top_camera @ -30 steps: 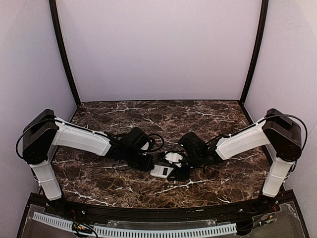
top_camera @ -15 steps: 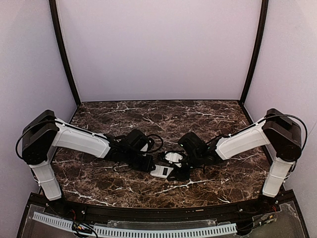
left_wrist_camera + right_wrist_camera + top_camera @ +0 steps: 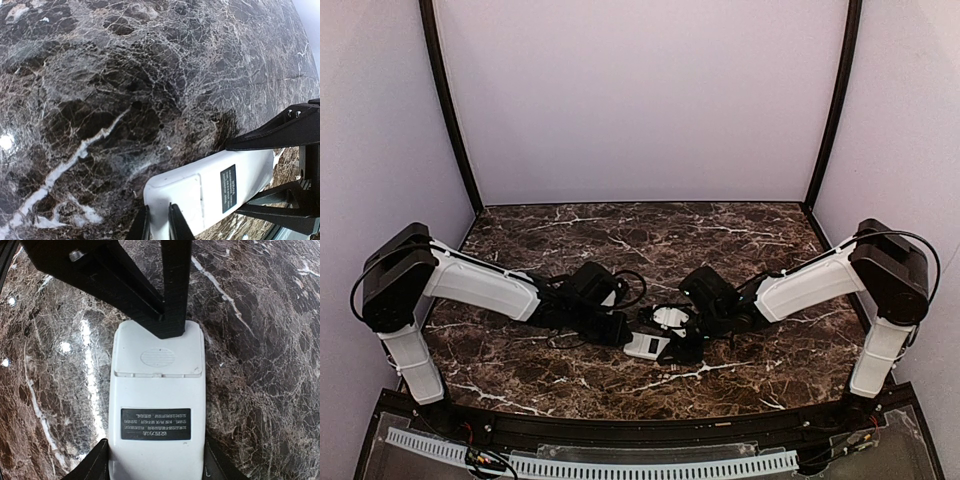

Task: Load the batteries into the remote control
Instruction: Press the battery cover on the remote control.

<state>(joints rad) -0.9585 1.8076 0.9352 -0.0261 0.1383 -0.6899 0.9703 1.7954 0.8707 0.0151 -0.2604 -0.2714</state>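
Observation:
The remote control lies back up on the marble, white with a dark label and a ribbed battery cover seated at its far end. My right gripper is shut on its long sides at the label end, and its fingers show in the left wrist view. My left gripper is nearly shut, one tip on the cover end of the remote control and one at its rim. Those left fingers reach in from the top of the right wrist view. The batteries are out of view.
Dark veined marble tabletop with pale walls and black corner posts around it. Both arms meet low at the centre front, with black cables looped between the wrists.
The left arm has sunk and drawn back very slightly. The remote control and the right gripper have not moved.

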